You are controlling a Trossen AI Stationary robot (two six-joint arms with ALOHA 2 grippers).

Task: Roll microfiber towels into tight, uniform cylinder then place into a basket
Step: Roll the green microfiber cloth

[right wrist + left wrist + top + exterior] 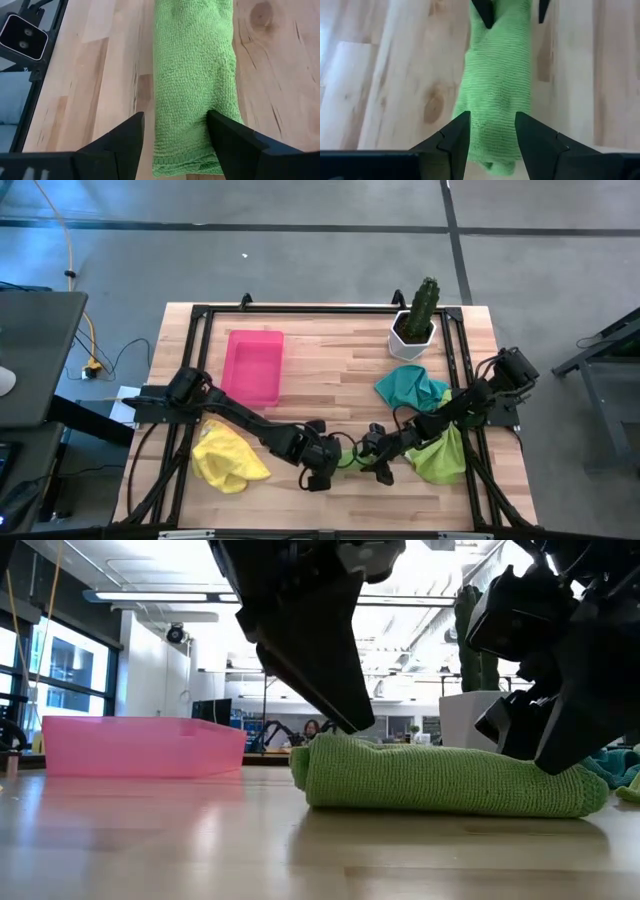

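Both arms are dark, near black, built of chunky jointed segments with thin black cables looping beside them. The left hand (492, 137) ends in two flat, matte black fingers (455, 140) that taper to angular, wedge-shaped tips. The right hand (175, 135) has the same pair of black, sharp-edged wedge fingers (125, 137) on a wide black base.

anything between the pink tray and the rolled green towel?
Nothing: bare wood separates the pink tray from the rolled green towel. The high view shows it best; only the left arm passes above.
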